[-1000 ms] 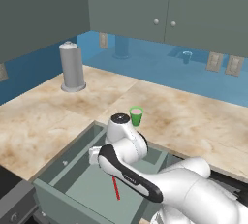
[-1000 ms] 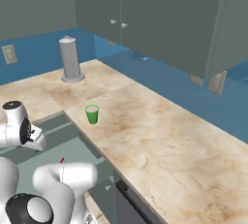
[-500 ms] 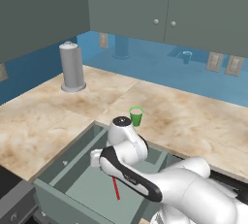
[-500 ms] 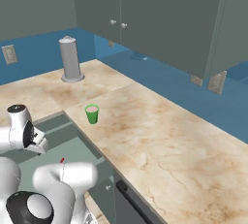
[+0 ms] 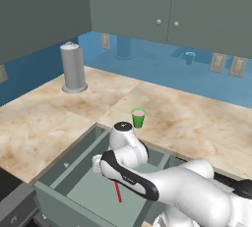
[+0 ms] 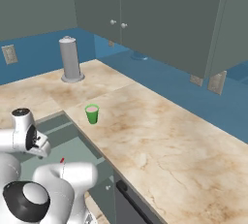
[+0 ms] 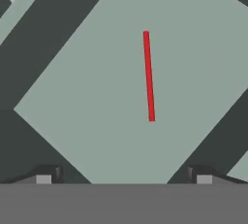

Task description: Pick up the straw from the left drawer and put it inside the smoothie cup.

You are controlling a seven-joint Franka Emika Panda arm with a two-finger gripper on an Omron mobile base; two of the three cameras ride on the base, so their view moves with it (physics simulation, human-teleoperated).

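While the wide, shallow grey-green left drawer [image 5: 74, 169] stands pulled out below the edge of the beige marbled stone counter [image 5: 197, 123], the thin, straight red straw [image 7: 148, 76] lies flat on its pale floor, alone and touching none of the walls. In the left base view the straw [image 5: 118, 192] shows partly under the white arm, which bends down over the open box. In the hand view the two-finger gripper [image 7: 123, 178] looks straight down onto the drawer floor, its dark fingertips [image 7: 44, 177] set wide apart at the bottom edge, nothing between them; the straw sits above and between the tips, well apart from both. The small bright green tapered smoothie cup [image 5: 138, 118] with pale pink contents stands upright on the counter just behind the drawer's back wall, and in the right base view the cup [image 6: 91, 114] is seen near the counter edge, beside the drawer's far corner. A tall grey cylindrical canister [image 5: 73, 68] stands farther back on the counter, near the blue backsplash wall [image 5: 162, 69], well apart from the cup. Grey-green upper cabinet doors [image 5: 162, 5] with small round knobs hang above.
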